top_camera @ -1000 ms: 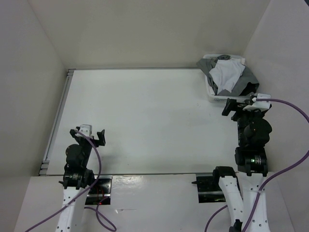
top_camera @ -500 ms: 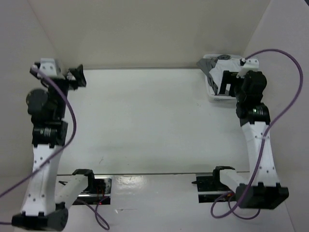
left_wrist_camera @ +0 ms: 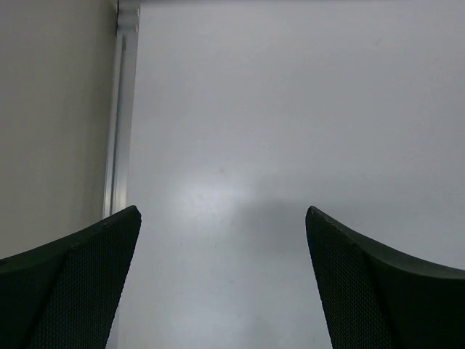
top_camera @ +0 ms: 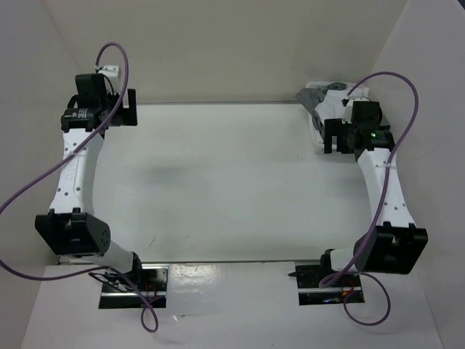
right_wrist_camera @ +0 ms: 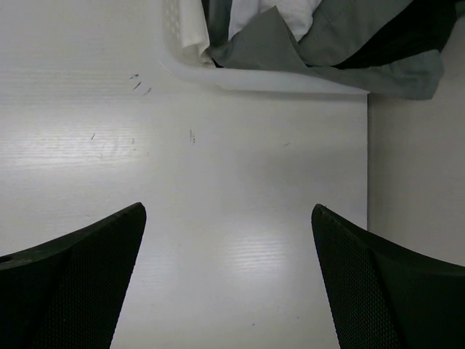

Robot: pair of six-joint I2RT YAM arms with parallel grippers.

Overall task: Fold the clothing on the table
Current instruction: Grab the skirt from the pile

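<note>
So, 2 spread, empty: L pincer (left_wrist_camera: 221,214), R pincer (right_wrist_camera: 229,207); 1 basket (right_wrist_camera: 261,78) w/ clothing (right_wrist_camera: 269,36) on table (top_camera: 218,182).

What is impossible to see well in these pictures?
Top view: the right gripper covers much of the basket and the clothes.
Right wrist view: the top edge cuts off basket and clothes; the number of garments is unclear.
Left wrist view: table and rail show; the basket lies outside.

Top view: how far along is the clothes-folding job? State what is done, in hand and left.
Done: nothing folded; the grey and white clothing lies bunched in the white plastic basket. In hand: nothing; the open right gripper hangs by the basket, the open left gripper over the flat white table. Left: everything.
</note>
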